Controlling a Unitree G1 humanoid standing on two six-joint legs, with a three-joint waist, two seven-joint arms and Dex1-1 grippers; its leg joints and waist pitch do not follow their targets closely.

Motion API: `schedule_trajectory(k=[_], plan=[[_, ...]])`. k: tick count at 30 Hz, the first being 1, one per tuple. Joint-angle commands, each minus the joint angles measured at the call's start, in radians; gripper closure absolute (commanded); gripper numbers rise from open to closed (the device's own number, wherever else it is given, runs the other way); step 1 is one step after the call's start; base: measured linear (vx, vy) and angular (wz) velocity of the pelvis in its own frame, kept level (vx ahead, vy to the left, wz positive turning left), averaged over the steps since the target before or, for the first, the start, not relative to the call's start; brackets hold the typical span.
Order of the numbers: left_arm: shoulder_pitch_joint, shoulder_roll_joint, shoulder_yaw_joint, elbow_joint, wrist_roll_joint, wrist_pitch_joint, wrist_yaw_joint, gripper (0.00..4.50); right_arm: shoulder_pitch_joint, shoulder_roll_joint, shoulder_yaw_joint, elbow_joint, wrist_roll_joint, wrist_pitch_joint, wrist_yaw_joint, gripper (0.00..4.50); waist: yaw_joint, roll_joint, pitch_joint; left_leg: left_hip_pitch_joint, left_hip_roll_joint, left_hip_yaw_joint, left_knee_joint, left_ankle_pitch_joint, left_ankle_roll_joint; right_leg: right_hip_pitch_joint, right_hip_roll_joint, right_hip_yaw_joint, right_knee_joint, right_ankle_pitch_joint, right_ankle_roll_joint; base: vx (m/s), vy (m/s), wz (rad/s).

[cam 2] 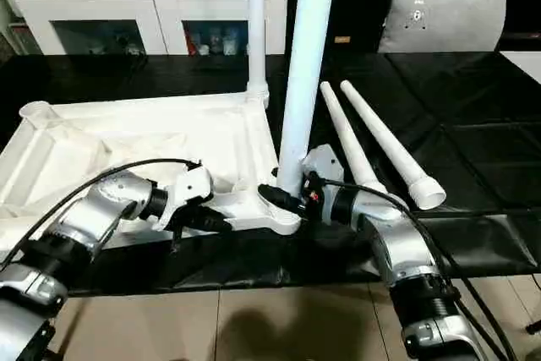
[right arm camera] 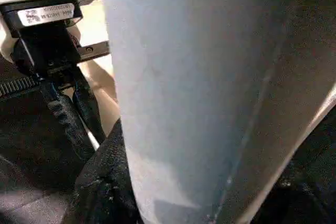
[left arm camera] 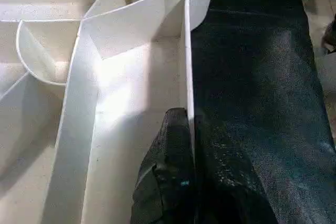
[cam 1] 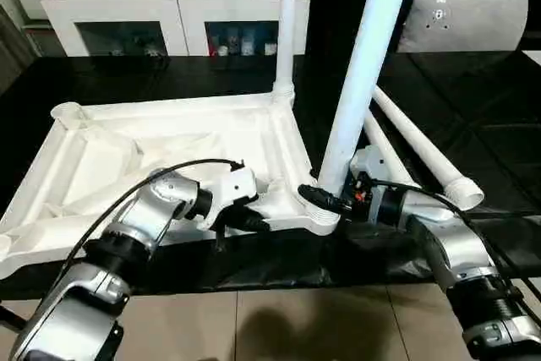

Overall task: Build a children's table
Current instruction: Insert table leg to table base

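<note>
The left gripper [cam 1: 254,222] is pinched shut on the near rim of the upturned tabletop [cam 1: 169,158], one black finger [left arm camera: 170,156] inside the thin white wall and the other outside it over the black surface [left arm camera: 252,77]. The right gripper [cam 1: 325,200] is clamped around the base of a near-upright leg [cam 1: 363,73], which stands in the tabletop's near right corner socket [cam 1: 317,217]; in the right wrist view that leg [right arm camera: 199,87] rises between its fingers [right arm camera: 100,187], with the left gripper [right arm camera: 68,124] visible beside it at the rim. The tabletop lies ribbed side up on the black surface, toward its left and near edge. A second leg [cam 1: 287,23] stands upright in the far right corner socket [cam 1: 282,90], while the far left socket [cam 1: 68,112] holds none. Two more loose legs [cam 2: 380,141] lie side by side on the black surface to the right of the tabletop, running from near the right gripper's wrist away toward the far side, the right one showing its flared end [cam 2: 427,194] nearest the camera. Beyond the far edge stands a white cabinet [cam 1: 177,14] with glass doors, and a grey cushion [cam 1: 469,19] sits at the far right.
</note>
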Motion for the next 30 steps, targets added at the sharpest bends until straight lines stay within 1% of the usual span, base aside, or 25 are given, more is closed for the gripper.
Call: schedule_trajectory(k=[1,2,3,4,7,8,9,10,11,12,13,14,15,16,17,18,19,20,21,22,24,25,28,29,30], plan=[[-0.036,0.012,0.009,0.001,0.011,-0.007,0.004,4.50,0.055,-0.004,0.041,0.077,-0.064,0.065,-0.018,2.59,0.000,0.005,-0.037,0.013,0.055,-0.035,-0.093,-0.465,-0.006,0.017,-0.080,0.048,-0.103,-0.497,-0.167,0.000,0.000,0.00],[-0.036,0.012,0.009,0.001,0.011,-0.007,0.004,4.50,0.055,-0.004,0.041,0.077,-0.064,0.065,-0.018,2.59,0.000,0.007,-0.037,0.013,0.057,-0.036,-0.094,-0.473,-0.009,0.016,-0.081,0.049,-0.103,-0.500,-0.166,0.000,0.000,0.00],[-0.019,0.013,0.022,-0.022,-0.013,0.022,-0.002,4.50,0.065,0.014,0.027,0.070,-0.058,0.062,-0.063,2.59,0.000,0.007,-0.037,0.013,0.057,-0.036,-0.095,-0.479,-0.010,0.015,-0.081,0.049,-0.104,-0.501,-0.167,0.000,0.000,0.00],[-0.019,0.013,0.022,-0.022,-0.013,0.022,-0.002,4.50,0.065,0.014,0.027,0.070,-0.058,0.062,-0.063,2.59,-0.001,0.010,-0.036,0.015,0.057,-0.036,-0.096,-0.489,-0.014,0.013,-0.081,0.050,-0.105,-0.507,-0.166,0.000,0.000,0.00],[0.046,0.010,0.058,-0.114,-0.055,0.121,0.029,4.50,0.075,0.066,-0.004,0.065,-0.081,0.071,-0.219,2.59,-0.004,0.010,-0.034,0.012,0.060,-0.041,-0.101,-0.502,-0.029,0.013,-0.082,0.049,-0.100,-0.509,-0.165,0.000,0.000,0.00],[0.071,0.007,0.066,-0.152,-0.063,0.156,0.047,4.50,0.074,0.085,-0.016,0.066,-0.085,0.085,-0.268,2.59,-0.011,0.009,-0.032,0.006,0.060,-0.045,-0.105,-0.513,-0.034,0.017,-0.084,0.047,-0.099,-0.530,-0.158,0.000,0.000,0.00],[0.091,0.002,0.073,-0.187,-0.067,0.190,0.069,4.50,0.068,0.101,-0.026,0.070,-0.087,0.092,-0.306,2.59,-0.017,0.012,-0.032,0.010,0.058,-0.047,-0.104,-0.537,-0.035,0.010,-0.082,0.044,-0.104,-0.567,-0.143,0.000,0.000,0.00],[0.107,-0.002,0.079,-0.216,-0.070,0.216,0.086,4.50,0.064,0.113,-0.033,0.073,-0.089,0.097,-0.335,2.59,-0.022,0.010,-0.031,0.011,0.058,-0.048,-0.103,-0.549,-0.037,0.008,-0.082,0.045,-0.106,-0.584,-0.136,0.000,0.000,0.00],[0.133,-0.016,0.088,-0.271,-0.070,0.260,0.127,4.50,0.051,0.135,-0.043,0.084,-0.094,0.103,-0.384,2.59,-0.024,0.008,-0.031,0.009,0.060,-0.048,-0.105,-0.547,-0.043,0.009,-0.084,0.047,-0.103,-0.580,-0.138,0.000,0.000,0.00],[0.165,-0.057,0.104,-0.355,-0.052,0.339,0.225,4.50,0.012,0.173,-0.059,0.130,-0.104,0.096,-0.470,2.59,-0.032,0.010,-0.030,0.006,0.059,-0.051,-0.106,-0.550,-0.045,0.008,-0.083,0.044,-0.104,-0.589,-0.135,0.000,0.000,0.00],[0.165,-0.057,0.104,-0.355,-0.052,0.339,0.225,4.50,0.012,0.173,-0.059,0.130,-0.104,0.096,-0.470,2.59,-0.043,0.010,-0.030,0.009,0.056,-0.050,-0.102,-0.557,-0.044,0.003,-0.081,0.043,-0.108,-0.596,-0.133,0.000,0.000,0.00],[0.182,-0.111,0.116,-0.415,-0.039,0.402,0.308,4.50,-0.028,0.203,-0.073,0.182,-0.110,0.092,-0.537,2.59,-0.044,0.010,-0.030,0.013,0.056,-0.049,-0.100,-0.562,-0.044,0.000,-0.080,0.042,-0.109,-0.602,-0.132,0.000,0.000,0.00],[0.188,-0.144,0.121,-0.444,-0.036,0.431,0.349,4.50,-0.050,0.218,-0.081,0.211,-0.112,0.093,-0.572,2.59,-0.049,0.005,-0.027,0.013,0.052,-0.048,-0.096,-0.560,-0.036,-0.004,-0.080,0.041,-0.114,-0.623,-0.128,0.000,0.000,0.00],[0.190,-0.177,0.117,-0.465,-0.025,0.450,0.385,4.50,-0.070,0.230,-0.084,0.237,-0.116,0.095,-0.601,2.59,-0.048,0.007,-0.027,0.016,0.051,-0.047,-0.094,-0.558,-0.034,-0.005,-0.080,0.040,-0.117,-0.636,-0.123,0.000,0.000,0.00],[0.192,-0.230,0.105,-0.494,-0.003,0.477,0.442,4.50,-0.104,0.249,-0.090,0.277,-0.121,0.096,-0.648,2.59,-0.049,-0.001,-0.028,0.015,0.048,-0.045,-0.090,-0.538,-0.022,-0.005,-0.080,0.038,-0.120,-0.654,-0.113,0.000,0.000,0.00],[0.186,-0.270,0.073,-0.504,0.036,0.483,0.483,4.50,-0.133,0.266,-0.096,0.313,-0.125,0.092,-0.691,2.59,-0.051,0.001,-0.027,0.013,0.048,-0.044,-0.091,-0.526,-0.019,-0.006,-0.078,0.037,-0.125,-0.658,-0.106,0.000,0.000,0.00],[0.185,-0.275,0.069,-0.502,0.041,0.482,0.487,4.50,-0.136,0.267,-0.097,0.316,-0.125,0.091,-0.693,2.59,-0.049,0.001,-0.028,0.016,0.046,-0.042,-0.089,-0.523,-0.013,-0.009,-0.076,0.037,-0.128,-0.653,-0.097,0.000,0.000,0.00],[0.182,-0.302,0.061,-0.502,0.044,0.497,0.515,4.50,-0.141,0.276,-0.091,0.322,-0.128,0.094,-0.699,2.59,-0.050,-0.017,-0.029,0.011,0.045,-0.040,-0.089,-0.511,-0.005,-0.005,-0.075,0.037,-0.131,-0.650,-0.091,0.000,0.000,0.00],[0.182,-0.305,0.061,-0.501,0.043,0.497,0.517,4.50,-0.141,0.277,-0.091,0.322,-0.128,0.096,-0.700,2.59,-0.044,-0.007,-0.033,0.006,0.046,-0.041,-0.094,-0.485,0.001,0.002,-0.076,0.039,-0.124,-0.617,-0.091,0.000,0.000,0.00],[0.183,-0.311,0.055,-0.505,0.041,0.501,0.529,4.50,-0.142,0.286,-0.090,0.324,-0.130,0.107,-0.706,2.59,-0.042,-0.007,-0.034,0.005,0.047,-0.040,-0.096,-0.473,0.004,0.002,-0.075,0.040,-0.123,-0.591,-0.094,0.000,0.000,0.00],[0.190,-0.298,0.049,-0.530,0.042,0.516,0.537,4.50,-0.143,0.295,-0.096,0.334,-0.129,0.111,-0.710,2.59,-0.039,-0.009,-0.038,-0.001,0.050,-0.036,-0.100,-0.430,0.013,0.009,-0.073,0.044,-0.115,-0.490,-0.119,0.000,0.000,0.00],[0.192,-0.291,0.047,-0.540,0.044,0.525,0.539,4.50,-0.144,0.298,-0.099,0.339,-0.129,0.110,-0.711,2.59,-0.037,-0.007,-0.040,-0.004,0.051,-0.034,-0.101,-0.409,0.016,0.011,-0.074,0.046,-0.110,-0.446,-0.137,0.000,0.000,0.00],[0.203,-0.272,0.052,-0.562,0.055,0.544,0.543,4.50,-0.154,0.305,-0.111,0.369,-0.124,0.109,-0.716,2.59,-0.038,-0.006,-0.041,-0.006,0.051,-0.031,-0.101,-0.389,0.019,0.015,-0.073,0.047,-0.105,-0.396,-0.163,0.000,0.000,0.00],[0.206,-0.272,0.055,-0.569,0.059,0.552,0.545,4.50,-0.161,0.308,-0.117,0.385,-0.116,0.108,-0.703,2.59,-0.041,-0.007,-0.041,-0.008,0.051,-0.031,-0.100,-0.384,0.019,0.017,-0.073,0.046,-0.104,-0.389,-0.167,0.000,0.000,0.00],[0.210,-0.274,0.057,-0.579,0.065,0.562,0.549,4.50,-0.171,0.311,-0.120,0.406,-0.114,0.103,-0.692,2.59,-0.041,-0.006,-0.040,-0.009,0.050,-0.031,-0.101,-0.387,0.021,0.017,-0.074,0.045,-0.105,-0.400,-0.170,0.000,0.000,0.00]])
